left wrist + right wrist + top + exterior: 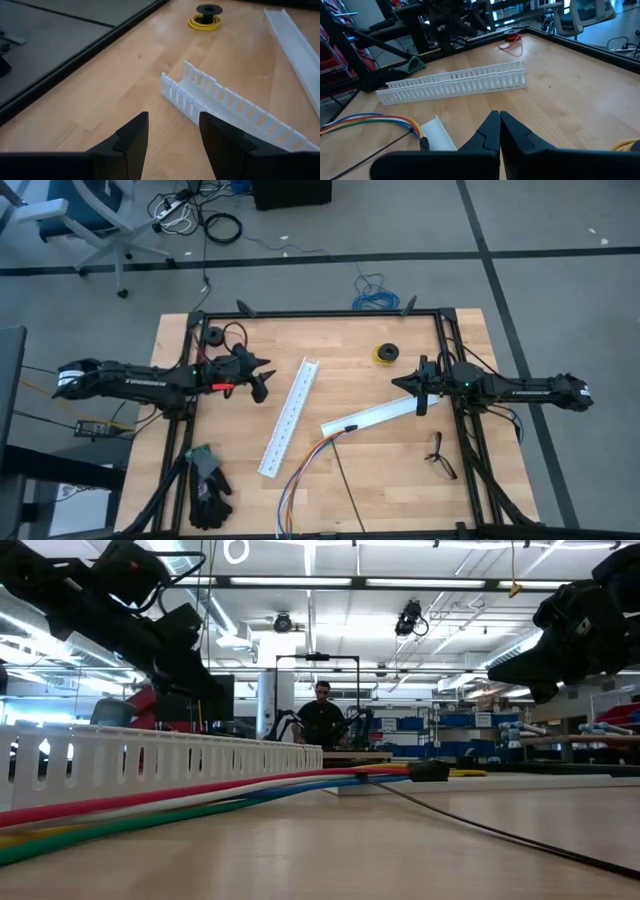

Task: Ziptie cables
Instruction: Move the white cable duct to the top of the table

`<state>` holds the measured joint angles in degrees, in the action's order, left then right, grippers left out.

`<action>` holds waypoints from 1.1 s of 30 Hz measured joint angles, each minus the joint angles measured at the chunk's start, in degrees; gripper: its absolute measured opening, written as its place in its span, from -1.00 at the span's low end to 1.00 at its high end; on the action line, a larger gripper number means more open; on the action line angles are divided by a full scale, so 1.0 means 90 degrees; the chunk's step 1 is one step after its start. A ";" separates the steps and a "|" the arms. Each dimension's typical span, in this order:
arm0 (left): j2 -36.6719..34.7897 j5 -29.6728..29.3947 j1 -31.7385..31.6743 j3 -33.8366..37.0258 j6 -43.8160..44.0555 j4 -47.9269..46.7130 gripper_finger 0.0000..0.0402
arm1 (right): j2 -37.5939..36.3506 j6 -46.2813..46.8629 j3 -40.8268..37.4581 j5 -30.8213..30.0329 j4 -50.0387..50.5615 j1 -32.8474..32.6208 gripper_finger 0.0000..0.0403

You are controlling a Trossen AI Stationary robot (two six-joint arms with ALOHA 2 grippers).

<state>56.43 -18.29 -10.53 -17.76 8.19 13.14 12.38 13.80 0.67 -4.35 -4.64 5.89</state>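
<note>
Above table: left gripper agape, empty.

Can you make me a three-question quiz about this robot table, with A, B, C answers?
1. Where is the yellow spool?
A. By the table's far edge, near the right arm
B. On the glove
C. Inside a white channel

2. How many white channels lie on the table?
A. One
B. Two
C. Four

3. How is the right gripper?
A. Wide open
B. Shut on the ziptie
C. Shut, holding nothing

Answers:
1. A: the high view shows the spool alone on the wood, towards the far edge, beside the right arm.
2. B: one slotted channel and one plain channel lie there.
3. C: the right wrist view shows its fingers pressed together with nothing between them; the ziptie lies on the table beside the cables.
</note>
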 joint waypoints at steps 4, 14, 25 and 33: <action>0.0372 -0.0131 0.0066 -0.0067 0.0003 0.0405 -0.08 | -0.0001 0.0000 -0.0001 0.0001 0.0000 0.0000 -0.99; 0.1367 -0.0184 0.0066 -0.0478 0.0145 0.0472 -0.08 | 0.0000 0.0000 0.0000 0.0001 0.0000 0.0001 -0.99; 0.1905 -0.0230 0.0249 -0.0734 0.0458 0.0696 -0.08 | -0.0002 0.0000 0.0000 -0.0001 0.0000 0.0000 -0.99; 0.1905 -0.0641 0.0959 -0.0951 0.0807 0.0310 -0.08 | 0.0000 0.0000 0.0000 -0.0002 -0.0008 0.0001 -0.99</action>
<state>73.58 -24.06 -1.90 -26.32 15.46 15.92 12.38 13.80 0.67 -4.36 -4.71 5.90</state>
